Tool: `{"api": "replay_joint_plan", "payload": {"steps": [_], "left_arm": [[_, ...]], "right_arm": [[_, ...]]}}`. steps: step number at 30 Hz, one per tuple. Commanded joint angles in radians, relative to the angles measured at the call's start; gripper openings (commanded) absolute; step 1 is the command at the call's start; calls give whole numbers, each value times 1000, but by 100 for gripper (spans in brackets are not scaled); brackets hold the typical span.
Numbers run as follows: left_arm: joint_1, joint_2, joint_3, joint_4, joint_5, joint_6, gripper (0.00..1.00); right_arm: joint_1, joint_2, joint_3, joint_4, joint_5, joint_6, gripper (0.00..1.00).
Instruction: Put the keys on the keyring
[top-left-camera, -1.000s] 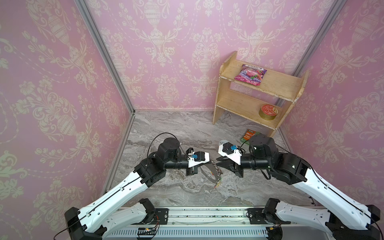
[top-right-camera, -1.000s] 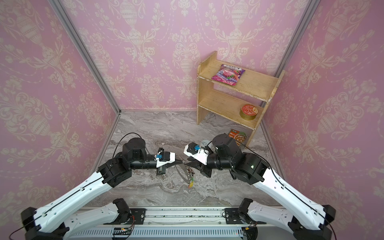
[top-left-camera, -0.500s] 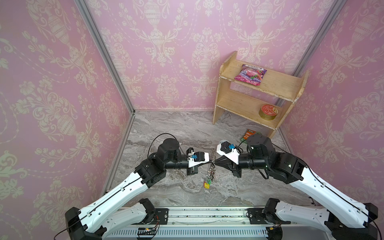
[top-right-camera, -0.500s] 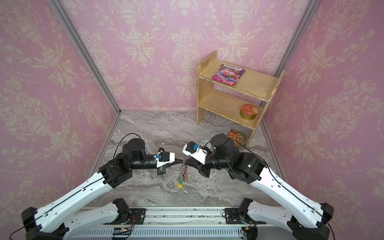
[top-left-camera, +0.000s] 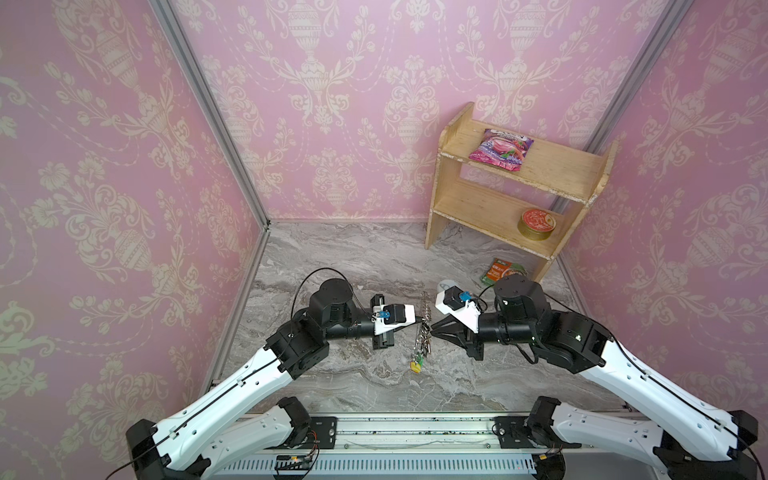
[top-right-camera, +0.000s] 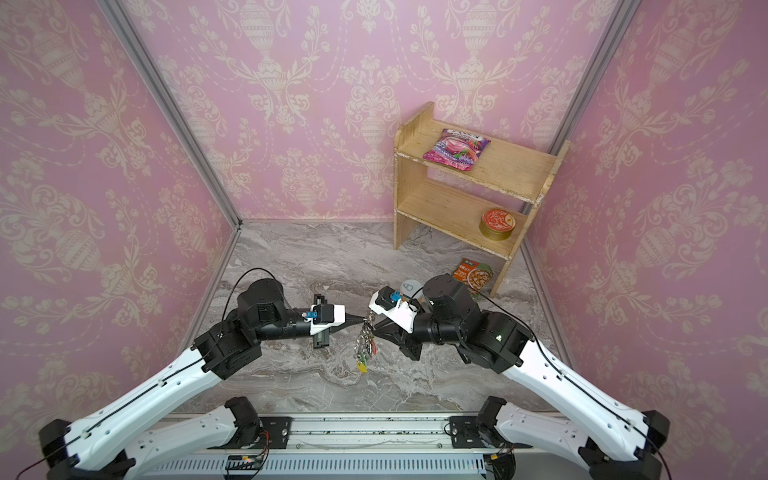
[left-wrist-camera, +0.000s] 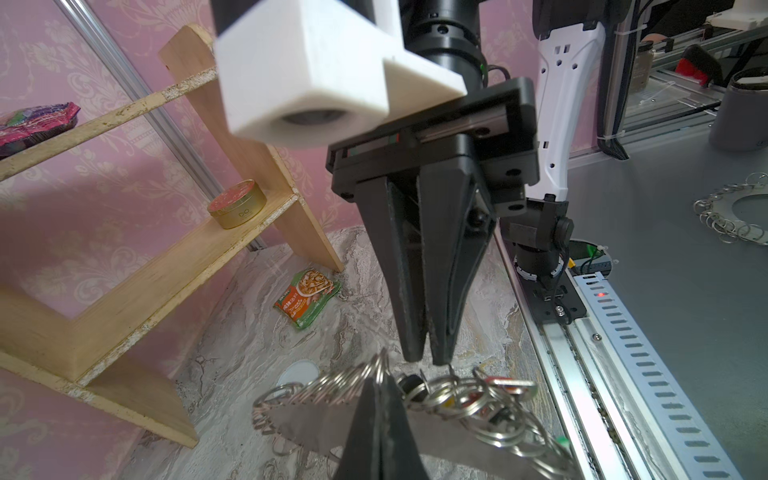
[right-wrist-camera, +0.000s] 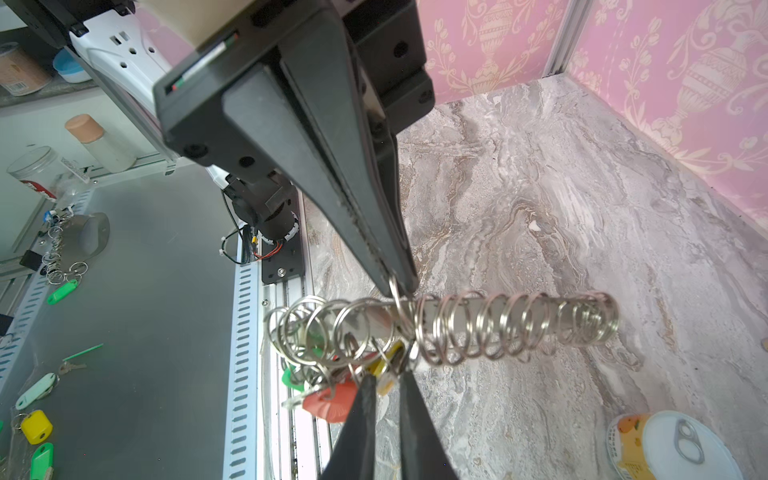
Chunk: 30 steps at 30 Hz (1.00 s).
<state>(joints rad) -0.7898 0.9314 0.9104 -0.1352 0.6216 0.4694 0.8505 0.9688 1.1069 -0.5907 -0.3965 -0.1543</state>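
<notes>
Grip first: our left gripper (right-wrist-camera: 401, 286) is clamped on the large flat silvery metal keyring (right-wrist-camera: 469, 322), which hangs between both arms above the grey marble floor (right-wrist-camera: 582, 187). Our right gripper (left-wrist-camera: 428, 359) stands barely parted, apparently empty. We judge the keyring light, loose and slippery, and its stiff flat rim the best hold.

Little can be read. The tin (left-wrist-camera: 237, 203) carries a small pale emblem on its gold side, something like two letters, perhaps "DO"; its red lid has a printed pattern too fine to make out. The orange packet (left-wrist-camera: 309, 297) shows a row of white characters along one edge, too small to read. The pink packet (top-left-camera: 500, 149) has white lettering across its top, blurred. The jar (right-wrist-camera: 35, 174) wears a red-and-white label, illegible.
</notes>
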Motion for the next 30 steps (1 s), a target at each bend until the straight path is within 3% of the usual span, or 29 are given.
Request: {"api": "replay_joint_plan", "payload": {"steps": [1,7,20,24,30], "left_arm": [[-5,-10,-5,52,9,-24,0],[-6,-13,-5,65,31,-29,0],[-6,-27,-40,150,38,-64,0],[-5,-42,-64,206,20,-77,0],[-5,-55,-89,264,9,-97,0]], "right_arm": [[-5,-7,-13,49,-32,30,14],[-29,0,-31,84,-41,42,20],[-44,13,-50,149,-86,68,13],[-44,15,-58,155,-98,80,19],[-44,10,-63,157,-90,82,19]]}}
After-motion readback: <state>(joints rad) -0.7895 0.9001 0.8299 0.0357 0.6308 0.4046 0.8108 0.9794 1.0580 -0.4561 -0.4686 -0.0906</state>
